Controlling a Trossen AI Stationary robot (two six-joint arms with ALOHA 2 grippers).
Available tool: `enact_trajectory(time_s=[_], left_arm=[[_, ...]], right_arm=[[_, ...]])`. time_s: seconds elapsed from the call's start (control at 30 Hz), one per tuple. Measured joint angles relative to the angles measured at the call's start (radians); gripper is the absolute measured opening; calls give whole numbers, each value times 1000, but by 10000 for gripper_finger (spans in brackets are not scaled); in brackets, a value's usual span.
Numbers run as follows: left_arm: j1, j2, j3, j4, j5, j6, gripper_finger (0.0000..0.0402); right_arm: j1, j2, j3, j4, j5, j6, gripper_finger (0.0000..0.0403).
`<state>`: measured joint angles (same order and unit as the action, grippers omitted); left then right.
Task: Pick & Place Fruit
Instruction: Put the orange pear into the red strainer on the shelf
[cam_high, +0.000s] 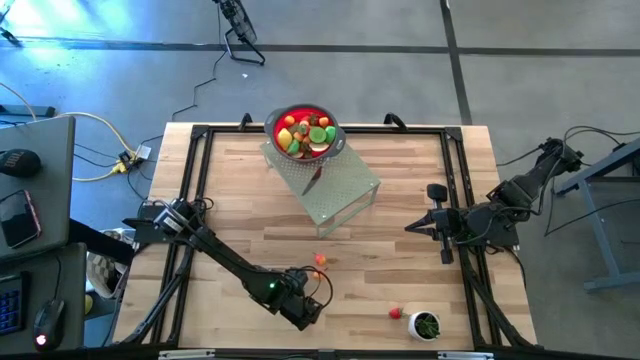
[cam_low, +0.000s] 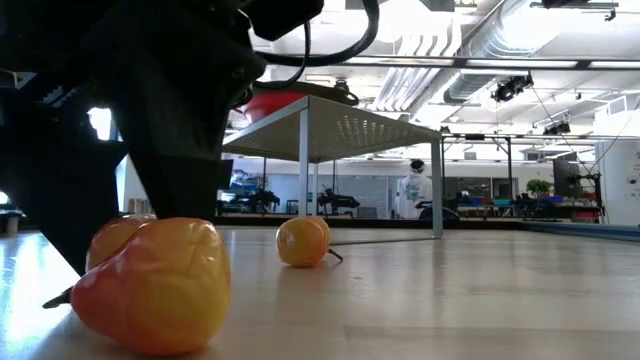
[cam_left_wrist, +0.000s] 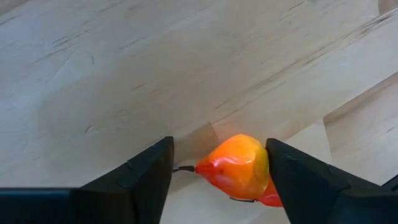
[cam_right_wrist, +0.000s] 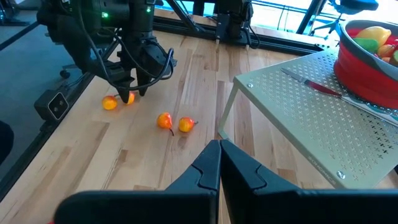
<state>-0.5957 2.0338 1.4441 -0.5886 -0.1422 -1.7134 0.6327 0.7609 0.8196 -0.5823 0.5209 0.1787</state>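
The left gripper (cam_left_wrist: 217, 171) hangs low over the table's near edge, fingers apart around an orange-red fruit piece (cam_left_wrist: 239, 167) lying on the wood; apparently the grasp step, needing closure, then carriage to the red bowl (cam_high: 305, 132).

Fruit pieces (cam_left_wrist: 236, 167) are glossy orange-yellow fading to red. Red bowl (cam_high: 304, 132) holds yellow, green and orange ones, sitting on a pale perforated metal stand (cam_right_wrist: 317, 112). Light wood table (cam_high: 400, 250), black grippers (cam_left_wrist: 217, 180).
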Motion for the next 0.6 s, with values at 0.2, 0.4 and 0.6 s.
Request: enact_trajectory(time_s=[0.2,0.4,0.6], left_arm=[[0,0,-1,-2,-5,-2,217],[0,0,-1,-11,-7,-44,206],[0,0,0,-13,-9,-47,195]], right_arm=[[0,0,0,0,0,0,2],[0,0,0,0,0,0,2],[0,0,0,0,0,0,2]])
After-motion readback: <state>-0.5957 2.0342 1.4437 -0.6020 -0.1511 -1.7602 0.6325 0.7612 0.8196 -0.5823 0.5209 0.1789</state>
